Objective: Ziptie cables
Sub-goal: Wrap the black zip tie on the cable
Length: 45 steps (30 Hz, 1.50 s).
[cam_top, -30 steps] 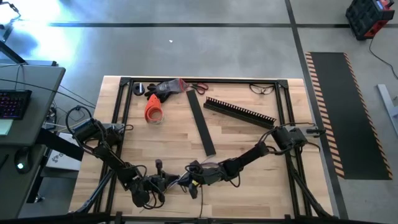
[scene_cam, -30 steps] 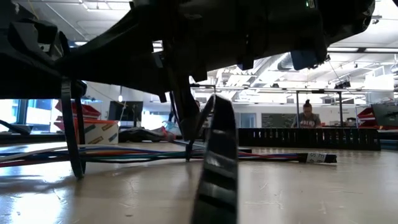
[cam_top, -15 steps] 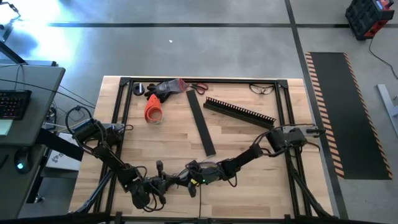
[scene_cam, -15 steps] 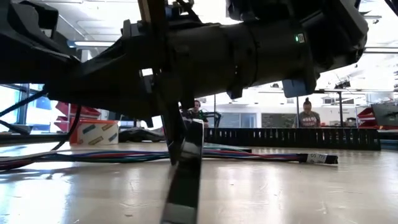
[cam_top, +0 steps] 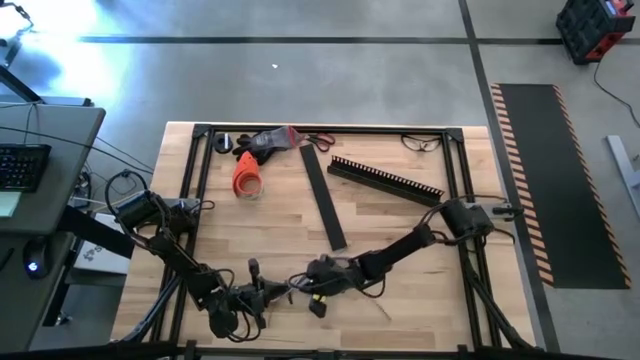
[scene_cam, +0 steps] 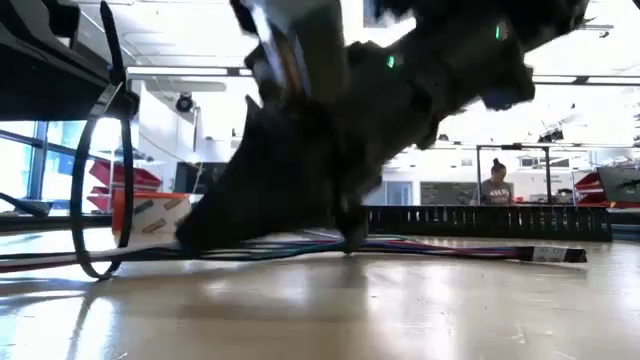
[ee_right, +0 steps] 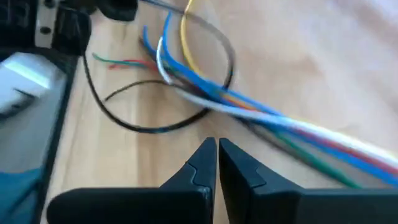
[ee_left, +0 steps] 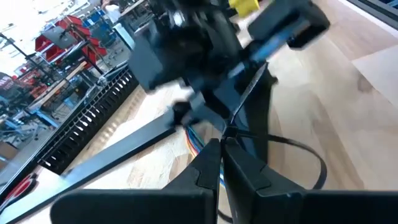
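My left gripper (ee_left: 221, 163) is clenched on a black ziptie (ee_left: 292, 155) looped around the cables (ee_right: 249, 109) at the table's (cam_top: 280, 215) near edge; my right gripper (ee_right: 216, 163) hangs clenched beside them.

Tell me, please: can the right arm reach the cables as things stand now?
Probably yes. The right claw sits just above the cables, which lie bare on the table beside the zip tie loop. Nothing lies between them. The left claw is close by and might crowd it.
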Tool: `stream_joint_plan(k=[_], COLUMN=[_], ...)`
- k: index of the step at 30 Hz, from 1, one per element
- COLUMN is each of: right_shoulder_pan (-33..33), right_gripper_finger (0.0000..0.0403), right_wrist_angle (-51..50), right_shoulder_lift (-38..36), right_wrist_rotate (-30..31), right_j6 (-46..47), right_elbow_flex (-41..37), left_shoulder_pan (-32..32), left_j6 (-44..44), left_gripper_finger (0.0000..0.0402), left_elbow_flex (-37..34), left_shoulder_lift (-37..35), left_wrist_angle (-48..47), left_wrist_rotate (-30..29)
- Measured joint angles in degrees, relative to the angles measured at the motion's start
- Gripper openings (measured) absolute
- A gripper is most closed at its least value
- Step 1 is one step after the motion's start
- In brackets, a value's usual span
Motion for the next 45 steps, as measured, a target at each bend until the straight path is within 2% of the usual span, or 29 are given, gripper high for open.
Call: stream_joint_plan(k=[4,9,11,14,17,20,24,29,35,40,45], right_shoulder_pan=[0.3,0.4,0.8,1.6,3.1,4.8,6.5,8.4,9.2,9.2,8.6], right_gripper_finger=[0.0033,0.0118,0.0148,0.017,0.0171,0.0164,0.0159,0.0159,0.0158,0.0166,0.0169], right_wrist_angle=[-3.5,-6.0,-7.7,-16.1,-23.5,-23.0,-20.1,-8.4,-10.8,-10.8,-10.9], right_shoulder_lift=[-4.0,-6.4,-8.8,-13.0,-16.3,-17.7,-15.2,-11.0,-10.3,-10.3,-10.3], right_wrist_rotate=[1.2,-0.4,-0.7,3.7,11.8,17.2,17.5,17.9,17.6,17.5,14.4], right_j6=[-1.6,-3.4,-4.2,-3.2,-3.2,-3.3,-0.6,-1.9,-0.4,1.5,3.1], right_elbow_flex=[0.2,0.1,0.1,0.3,0.2,0.3,0.2,0.2,0.2,0.2,0.2], left_shoulder_pan=[0.2,0.7,0.7,0.7,0.7,1.1,1.7,2.5,2.5,2.4,2.4], left_j6=[-0.5,-1.6,-1.6,1.5,7.1,11.2,14.8,22.4,30.1,30.6,30.7], left_gripper_finger=[0.0,0.0,0.0,0.0,0.0,0.0,0.0,0.0,0.0,0.0,0.0], left_elbow_flex=[0.0,0.1,0.6,2.2,4.2,5.7,8.0,14.0,19.6,20.1,20.1], left_shoulder_lift=[0.0,0.0,0.0,0.0,0.0,0.6,4.7,12.7,17.9,18.3,18.3], left_wrist_angle=[0.0,-0.1,-0.3,-0.2,-0.2,-0.2,-0.6,-0.7,-0.7,-0.7,-0.7], left_wrist_rotate=[-0.2,-0.4,-2.3,-5.9,-8.1,-9.3,-10.1,-10.9,-13.5,-14.0,-15.0])
